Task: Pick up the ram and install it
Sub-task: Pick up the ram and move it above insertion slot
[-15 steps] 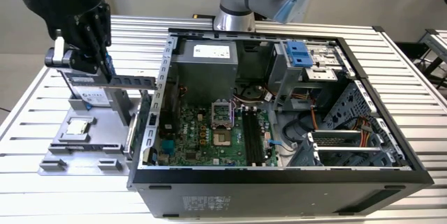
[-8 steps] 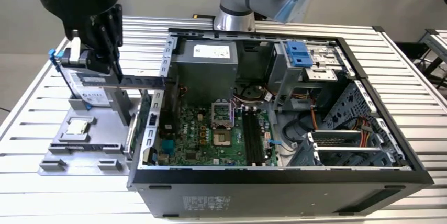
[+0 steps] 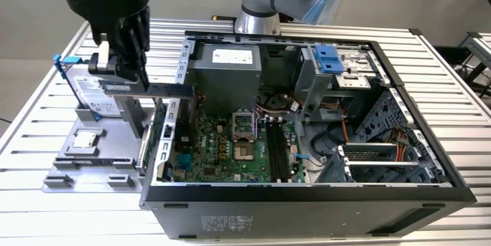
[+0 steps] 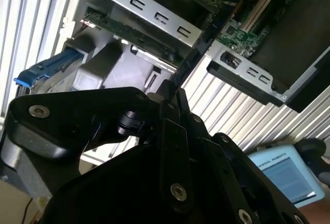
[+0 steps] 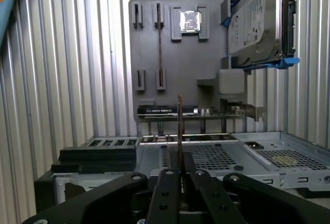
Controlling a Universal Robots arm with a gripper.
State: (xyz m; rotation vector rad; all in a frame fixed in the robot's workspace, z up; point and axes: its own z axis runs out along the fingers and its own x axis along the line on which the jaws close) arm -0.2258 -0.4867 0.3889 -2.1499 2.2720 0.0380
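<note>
Dark, long, narrow and flat, with a pale label, the ram (image 3: 165,89) sits clamped in the pincer (image 3: 135,79).

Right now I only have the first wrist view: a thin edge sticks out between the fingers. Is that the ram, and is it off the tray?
Observer: Yes. In the exterior view the ram is a long dark stick held level in the gripper, in the air over the grey tray.
Operator: Which way does it point?
Observer: Its free end points to the exterior view's right, at the open computer case.
Operator: Where are the slots?
Observer: The long black memory slots sit on the motherboard, further toward the exterior view's right than the ram's free end.
</note>
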